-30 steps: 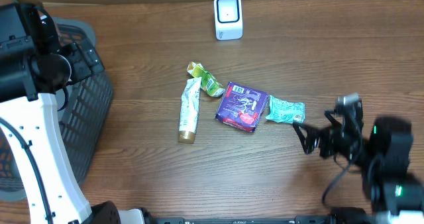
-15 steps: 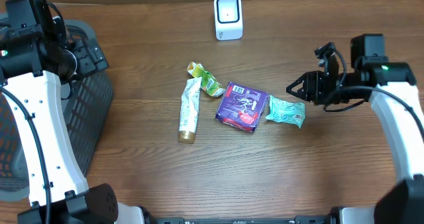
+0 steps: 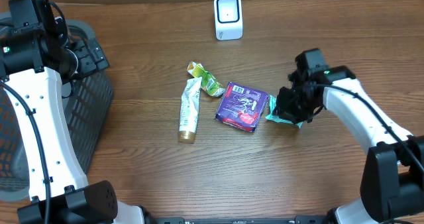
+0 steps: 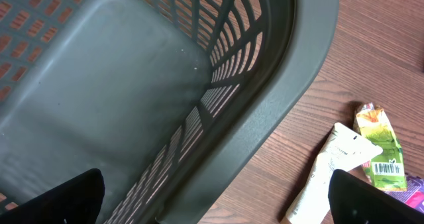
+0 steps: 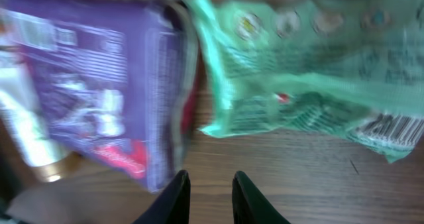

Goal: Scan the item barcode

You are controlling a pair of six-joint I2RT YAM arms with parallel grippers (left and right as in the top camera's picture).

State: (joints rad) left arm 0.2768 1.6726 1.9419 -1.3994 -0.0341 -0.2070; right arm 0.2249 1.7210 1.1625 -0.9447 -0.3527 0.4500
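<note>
1. Change noted: the right tool (image 3: 290,109) has swung in from the right edge of the desk (image 3: 132,177) and now sits low over the green packet (image 5: 305,71). Its fingers have drawn in from wide apart. The goods lie where they lay.
2. Far left: the grey basket (image 3: 93,98) is moulded plastic with lattice walls and a smooth floor. The left tool (image 4: 215,192) hangs above it, spread fully wide and holding nothing. It is judged to be parked clear of the work.
3. Left of centre: a soft-walled white tube (image 3: 189,110) with a gold cap lies flat. A crumpled yellow-green sachet (image 3: 205,80) touches its crimped end, with a barcode facing up.
4. Rear centre: the white scanner (image 3: 228,16), a rounded block, stands upright, well apart from the goods.
5. Right of centre: a purple packet (image 3: 242,106) of glossy film, flat and roughly square, lies just beside the green packet.
6. Green packet: thin crinkled film, pillow-shaped, lying flat on the wooden desk. A barcode shows at one end in the right wrist view. It is judged to be the item chosen for scanning and is not yet lifted.
7. Right tool: the fingers are nearly together, with a narrow strip of bare desk between them and nothing gripped. The view is blurred.
</note>
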